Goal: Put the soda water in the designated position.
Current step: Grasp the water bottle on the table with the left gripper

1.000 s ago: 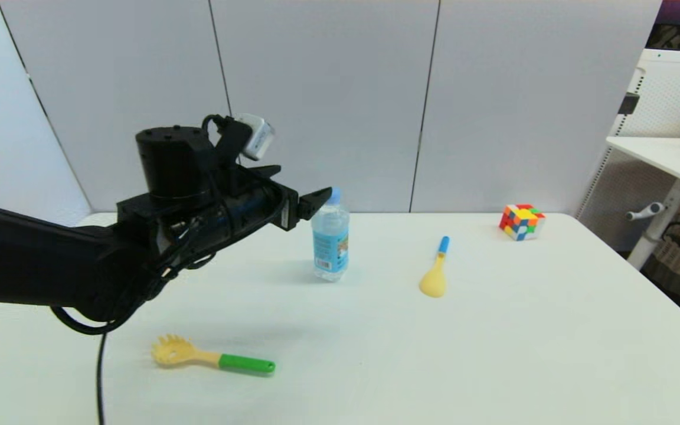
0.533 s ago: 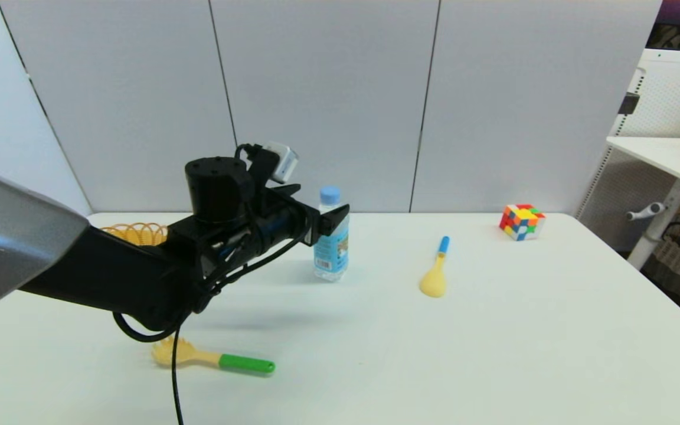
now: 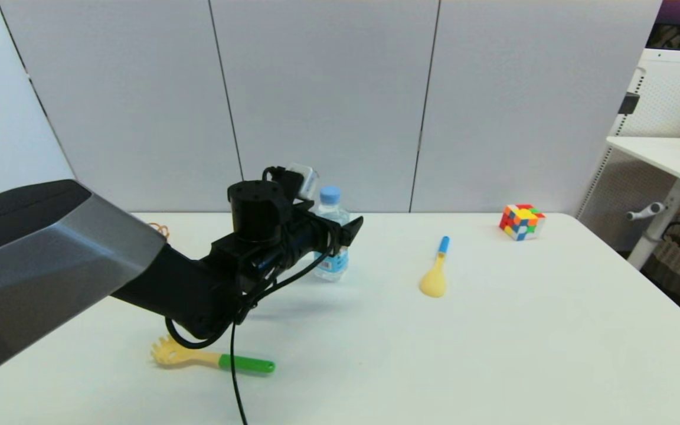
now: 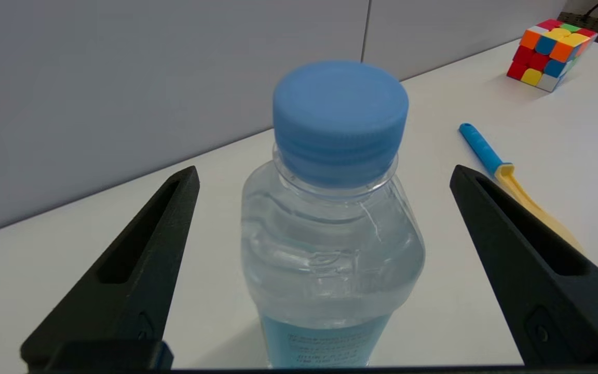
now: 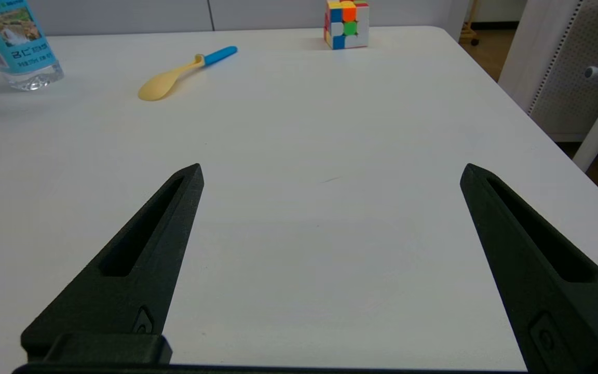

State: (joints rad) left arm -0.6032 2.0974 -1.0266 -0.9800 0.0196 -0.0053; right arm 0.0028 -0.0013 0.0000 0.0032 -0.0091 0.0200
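We see the left arm stretched forward and inward from the left side of the table point(image 3: 493, 354), its forearm rising at a shallow slope from the lower left and the wrist held nearly level, so that the left gripper point(image 3: 343, 227) points across the table toward the back panels. Its two black fingers point(image 4: 138, 259) are spread wide, one on either side of the soda water point(image 3: 331, 236), and in the left wrist view we find clear gaps between each finger and the bottle's shoulder, so nothing is clamped. The bottle stands upright on the white table toward its far edge, its light blue cap point(image 4: 340, 117) showing above the fingers and its blue label partly hidden behind the gripper in the head view. The fingers sit at about the height of the bottle's upper body, below the cap. The right gripper point(image 5: 330, 259) hovers low over the near right part of the table, its fingers also wide apart with only bare tabletop between them. Right of the bottle lies a yellow spoon with a blue handle point(image 3: 435, 268), and farther right a colourful puzzle cube point(image 3: 521, 222). A yellow pasta fork with a green handle point(image 3: 213, 357) lies near the front edge, under the left forearm.
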